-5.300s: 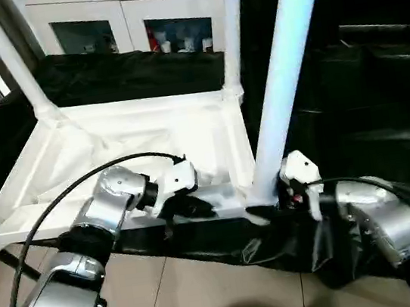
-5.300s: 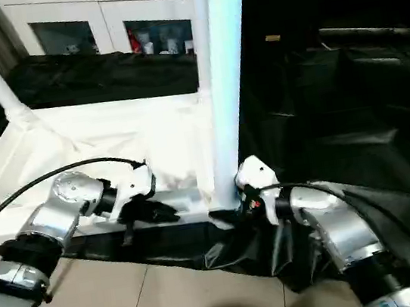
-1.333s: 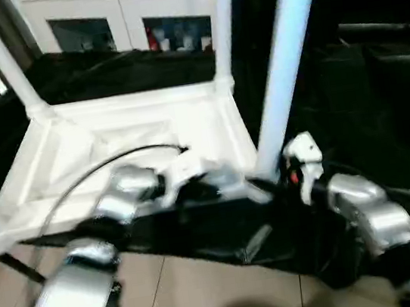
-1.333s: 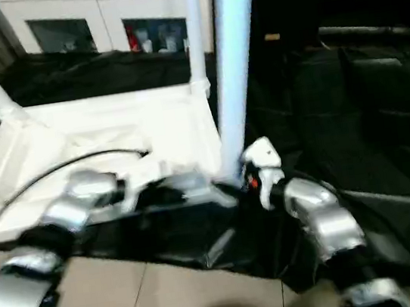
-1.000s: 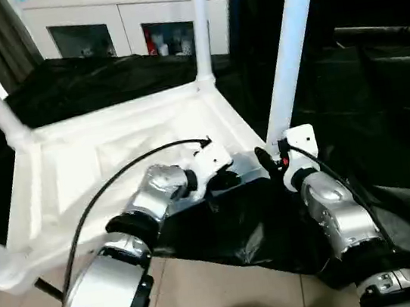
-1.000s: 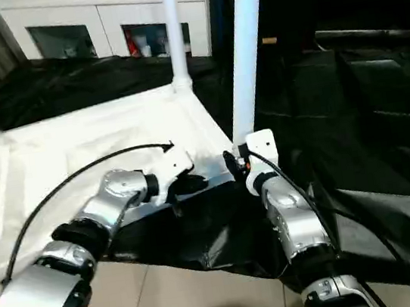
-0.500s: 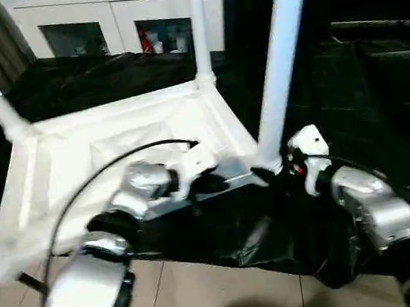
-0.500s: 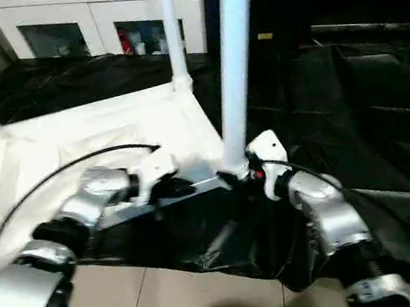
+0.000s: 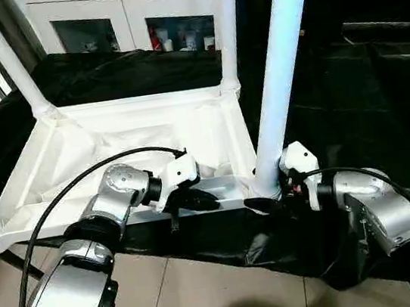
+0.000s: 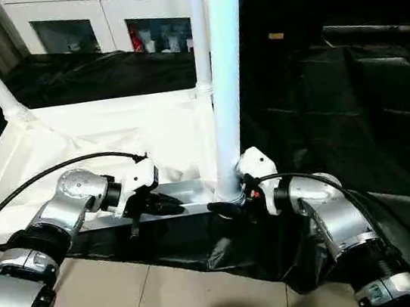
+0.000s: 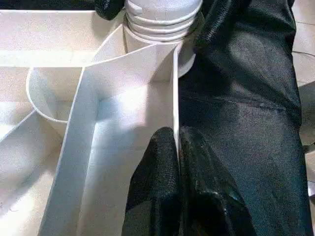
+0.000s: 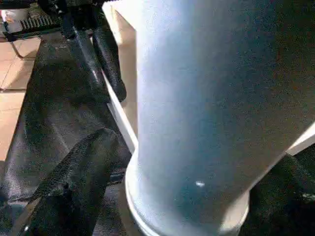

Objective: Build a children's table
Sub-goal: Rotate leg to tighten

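Left wrist view: fingers [image 11: 165,162] pinch table [image 11: 123,98] rim.

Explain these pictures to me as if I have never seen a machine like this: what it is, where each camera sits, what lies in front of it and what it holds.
This is a two-armed humanoid robot putting together a white children's table. Two pictures come from cameras in its head, looking down over its silver forearms; the other two come from a camera on each wrist.

The table lies upside down on black sheeting, its legs pointing up. A white cabinet with glass doors stands behind it.

The left end effector is shut on the table's near rim; the left wrist view shows its two black fingers pinching that thin wall. The right end effector sits at the base of the nearest leg, where it enters the corner socket. Its fingers stand on either side of the leg's base, spread wide; whether they press on it cannot be told.
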